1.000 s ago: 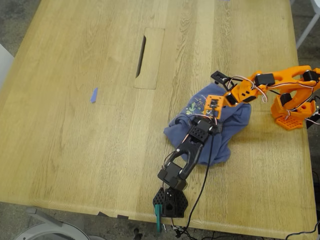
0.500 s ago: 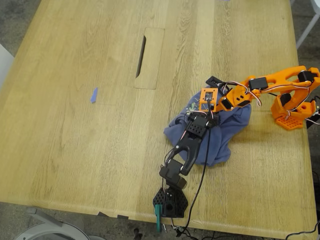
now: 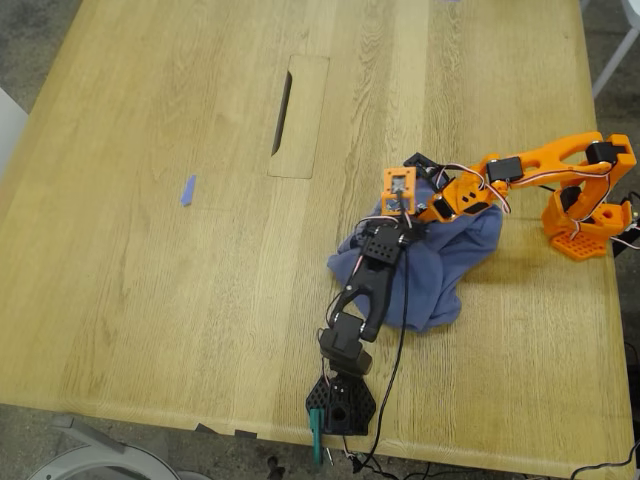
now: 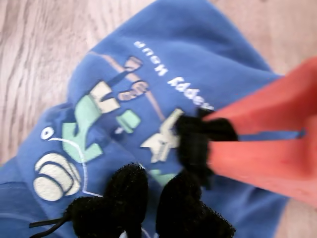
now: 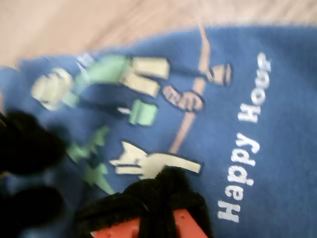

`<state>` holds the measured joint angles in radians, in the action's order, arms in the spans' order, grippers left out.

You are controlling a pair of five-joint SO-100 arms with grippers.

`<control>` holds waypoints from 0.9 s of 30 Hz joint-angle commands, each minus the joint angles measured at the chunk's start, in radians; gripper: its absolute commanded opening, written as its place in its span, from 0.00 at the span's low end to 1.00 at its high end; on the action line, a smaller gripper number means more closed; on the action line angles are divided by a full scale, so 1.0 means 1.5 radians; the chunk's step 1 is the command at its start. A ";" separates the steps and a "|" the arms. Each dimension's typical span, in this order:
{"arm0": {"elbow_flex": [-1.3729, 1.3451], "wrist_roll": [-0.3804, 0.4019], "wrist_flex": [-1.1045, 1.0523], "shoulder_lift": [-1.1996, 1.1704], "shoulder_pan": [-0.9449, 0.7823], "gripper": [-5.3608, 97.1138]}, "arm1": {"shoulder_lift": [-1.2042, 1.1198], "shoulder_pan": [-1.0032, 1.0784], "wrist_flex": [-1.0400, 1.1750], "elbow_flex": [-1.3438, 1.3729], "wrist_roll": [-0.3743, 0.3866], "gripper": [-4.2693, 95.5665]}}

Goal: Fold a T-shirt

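Crumpled T-shirt [image 3: 455,265] lies near the table's [image 3: 150,250] exterior-view right edge.

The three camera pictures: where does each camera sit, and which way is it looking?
Exterior view: high above the light wooden table, looking down; shows both my arms over the crumpled periwinkle-blue cotton T-shirt.
First wrist view: on my black arm, looking along my first claw at the shirt's cartoon print; my second claw pokes in.
Second wrist view: on my orange arm, looking past that claw at the shirt.
Shared: both wrist views show the same print.
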<state>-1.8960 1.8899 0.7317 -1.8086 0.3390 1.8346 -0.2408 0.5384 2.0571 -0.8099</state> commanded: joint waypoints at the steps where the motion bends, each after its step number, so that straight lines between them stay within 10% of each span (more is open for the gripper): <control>1: -0.021 0.003 -0.033 -0.032 -0.041 0.12 | 0.048 -0.007 -0.025 0.054 0.007 0.04; 27: -0.270 0.012 -0.004 -0.277 -0.238 0.12 | 0.531 0.042 0.245 0.358 -0.006 0.04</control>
<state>-2.3255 1.8991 0.7102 -2.1200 -0.0184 2.6139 -0.1948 0.8882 2.6430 -0.8084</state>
